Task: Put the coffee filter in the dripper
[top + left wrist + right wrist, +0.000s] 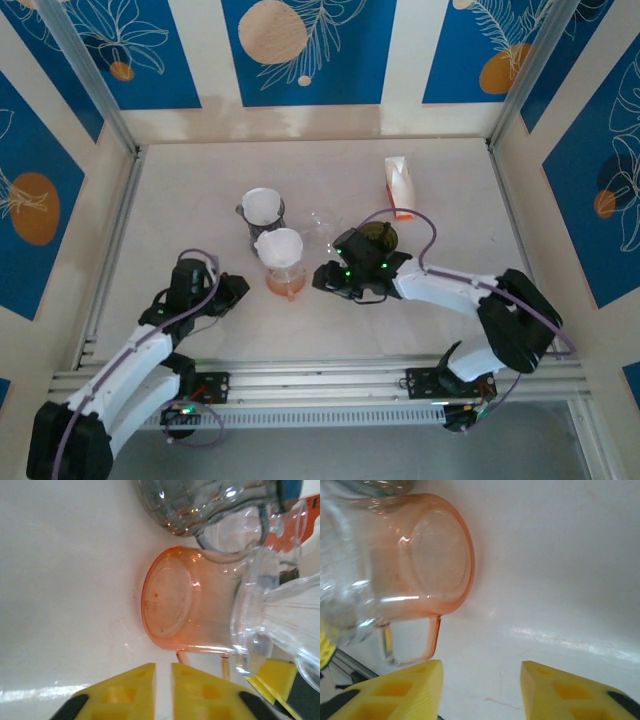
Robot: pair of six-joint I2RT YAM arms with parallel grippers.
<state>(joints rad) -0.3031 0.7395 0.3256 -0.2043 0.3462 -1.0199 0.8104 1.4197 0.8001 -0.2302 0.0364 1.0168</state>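
An orange cup [286, 282] stands mid-table with a clear dripper [279, 248] on top, and a white coffee filter [279, 243] lies inside the dripper. Behind it a glass jug [262, 212] holds another white paper. My left gripper [236, 290] sits just left of the cup, slightly open with nothing between its fingers; in the left wrist view the cup [170, 605] and dripper [280, 622] lie just past the gripper [164, 669]. My right gripper [323, 277] is open just right of the cup, apart from it; the right wrist view shows the gripper [481, 669] with the cup's handle [412, 642] close to its left finger.
A small clear glass [322, 226] and a dark round object [379, 238] stand behind my right gripper. A white and orange carton [400, 185] lies at the back right. Metal rails [320, 380] run along the near edge.
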